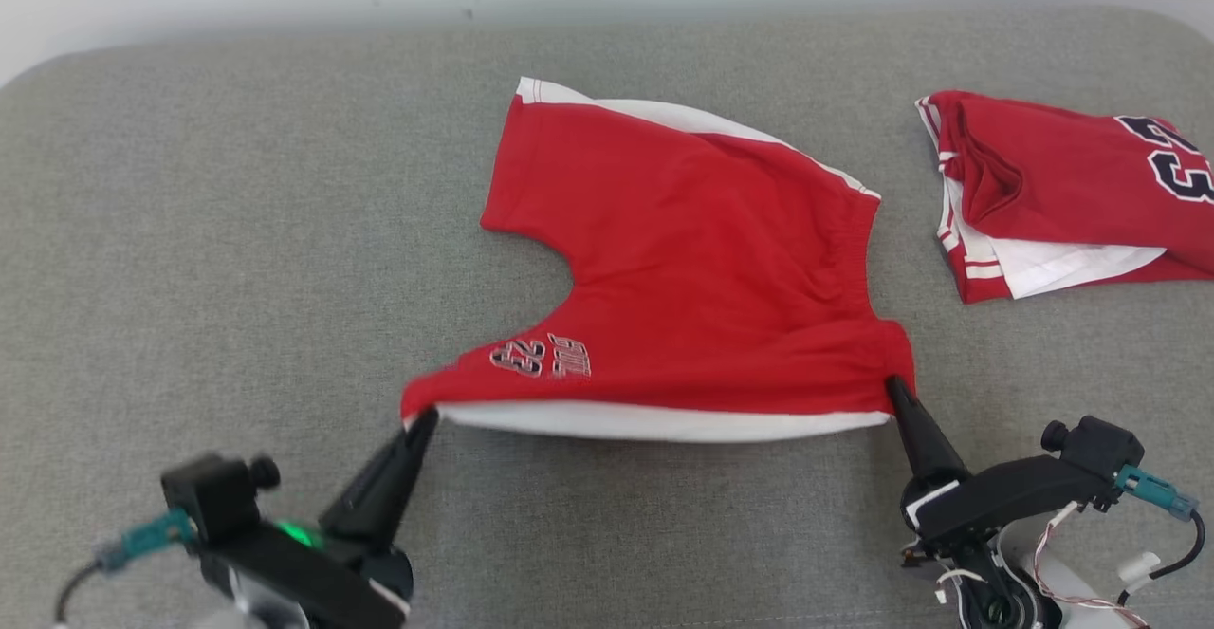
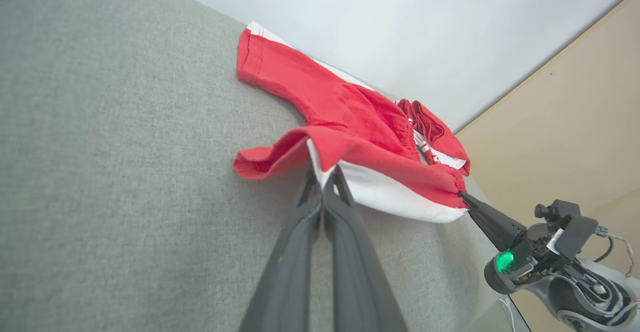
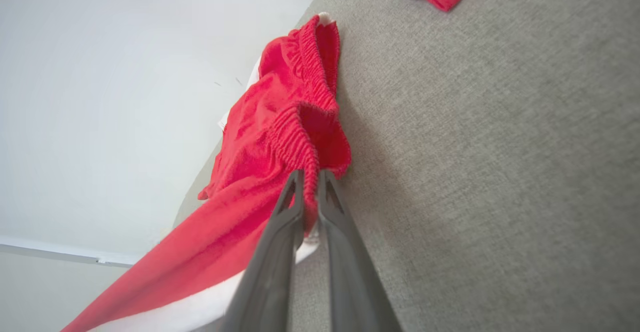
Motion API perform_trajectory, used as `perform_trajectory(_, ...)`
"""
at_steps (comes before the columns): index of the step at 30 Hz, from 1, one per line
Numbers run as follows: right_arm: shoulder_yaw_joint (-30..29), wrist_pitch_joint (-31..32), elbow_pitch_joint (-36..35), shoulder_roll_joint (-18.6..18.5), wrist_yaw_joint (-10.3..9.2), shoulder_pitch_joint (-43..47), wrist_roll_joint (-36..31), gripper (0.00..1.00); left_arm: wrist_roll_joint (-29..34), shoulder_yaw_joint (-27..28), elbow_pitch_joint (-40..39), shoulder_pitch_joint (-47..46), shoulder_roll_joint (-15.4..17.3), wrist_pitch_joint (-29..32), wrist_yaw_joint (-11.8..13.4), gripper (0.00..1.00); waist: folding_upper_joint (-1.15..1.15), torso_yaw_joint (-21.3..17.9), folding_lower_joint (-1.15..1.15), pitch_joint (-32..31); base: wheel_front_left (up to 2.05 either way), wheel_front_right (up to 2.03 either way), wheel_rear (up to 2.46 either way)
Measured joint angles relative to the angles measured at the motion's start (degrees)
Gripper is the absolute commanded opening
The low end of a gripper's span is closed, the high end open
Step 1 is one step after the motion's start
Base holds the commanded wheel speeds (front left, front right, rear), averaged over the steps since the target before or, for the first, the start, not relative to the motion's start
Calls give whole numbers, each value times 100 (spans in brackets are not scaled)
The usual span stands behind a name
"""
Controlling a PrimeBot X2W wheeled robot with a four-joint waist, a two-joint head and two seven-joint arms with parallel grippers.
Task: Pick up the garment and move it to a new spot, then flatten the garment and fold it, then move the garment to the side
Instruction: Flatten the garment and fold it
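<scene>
Shorts, red with white side stripe, spread across middle of grey padded surface, near edge raised and stretched taut. Left hand clamped on leg-hem corner; right hand clamped on elastic waistband corner. Second red garment folded, well apart, by right edge of surface

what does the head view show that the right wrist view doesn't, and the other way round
Head view adds: the 23 print on the red shorts, the left pincer shut on their hem corner, and the big number on the folded red garment.
Right wrist view adds: a close look at the elastic waistband squeezed inside the right pincer.
Both share: the red shorts, the right pincer shut on them, the folded red garment and the grey fabric surface.
</scene>
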Motion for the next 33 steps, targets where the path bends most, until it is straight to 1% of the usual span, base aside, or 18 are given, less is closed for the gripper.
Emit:
perform_trajectory(4,-80,-26,-172,43,46,-12,118,0,32,79,-156,-381,141,92,-41,0,0,-26,0,77,0,0,0)
perform_trajectory(6,-93,-38,-264,77,48,-38,153,0,29,133,-227,-636,183,189,-43,0,0,-47,0,134,0,0,0)
perform_trajectory(9,-126,-37,-364,126,48,-167,174,0,45,166,-272,-1010,339,390,-46,0,0,-95,0,233,0,0,0)
perform_trajectory(13,-208,-33,-526,207,46,-524,207,0,-137,357,-199,-1618,528,767,-90,0,0,-209,0,439,0,0,0)
perform_trajectory(16,-225,-33,-630,245,40,-745,193,0,-382,487,-67,-2032,603,979,-90,0,1,-293,1,587,0,0,0)
perform_trajectory(18,-230,-33,-680,278,7,-875,191,0,-424,493,12,-2318,657,1162,-91,0,0,-353,0,692,0,0,0)
perform_trajectory(29,-382,-40,-817,442,-52,-1470,189,0,-515,472,452,-3596,737,1918,-99,0,0,-691,0,1303,0,0,0)
perform_trajectory(33,-458,-42,-805,555,-63,-1766,190,0,-669,467,604,-3935,754,2149,-99,0,1,-807,0,1530,0,0,0)
